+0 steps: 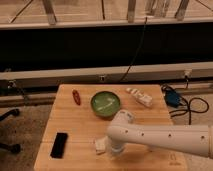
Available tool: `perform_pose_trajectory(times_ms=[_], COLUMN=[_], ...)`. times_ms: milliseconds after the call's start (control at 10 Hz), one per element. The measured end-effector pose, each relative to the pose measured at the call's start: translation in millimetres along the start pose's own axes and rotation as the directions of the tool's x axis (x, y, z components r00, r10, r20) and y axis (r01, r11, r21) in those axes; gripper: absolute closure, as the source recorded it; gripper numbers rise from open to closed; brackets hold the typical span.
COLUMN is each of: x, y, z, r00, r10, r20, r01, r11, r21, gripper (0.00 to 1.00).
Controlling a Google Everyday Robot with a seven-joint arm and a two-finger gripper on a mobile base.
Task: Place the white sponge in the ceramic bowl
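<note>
1. Camera view: a wooden table (75,122) stands in front of a long dark wall with a pale rail along it.
2. The robot's arm (165,139) is fat and white. It comes in from the right side and lies low over the front of the table.
3. The gripper (112,149) is at the end of the arm, pointing down near the front edge of the table. The round wrist hides it, so I cannot tell if it is gripping or loose.
4. The white sponge (100,144) lies on the table, right up against the left side of the gripper. I cannot tell if they touch.
5. The ceramic bowl (94,106) is green and round. It sits near the middle of the table, farther back than the sponge and apart from it. There are some pale marks inside it.
6. A small red thing (76,96) lies to the left of the bowl.
7. A white packet (140,96) lies to the right of the bowl.
8. A flat black thing (60,144) lies near the front left corner.
9. A blue thing (172,97) with black cables sits just past the right edge of the table.
</note>
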Motion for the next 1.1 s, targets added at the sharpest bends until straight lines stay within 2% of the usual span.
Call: perform_pose_trajectory(times_ms=[200,400,700,800,1100], x=[-1,-1,5,12,22], y=[-10,-18,-26,-31,-45], z=[-8,-15,-19,-18,-7], r00=[1.000,0.999,0.999,1.000,1.000], r10=[-0.014,-0.024,-0.019,-0.005,0.014], r20=[0.020,0.036,0.032,0.025,0.000], r01=[0.014,0.023,0.019,0.004,-0.014], r11=[1.000,1.000,1.000,0.999,0.998], r21=[-0.001,0.009,0.021,0.037,0.059], gripper=[0.34,0.20,0.20,0.20,0.20])
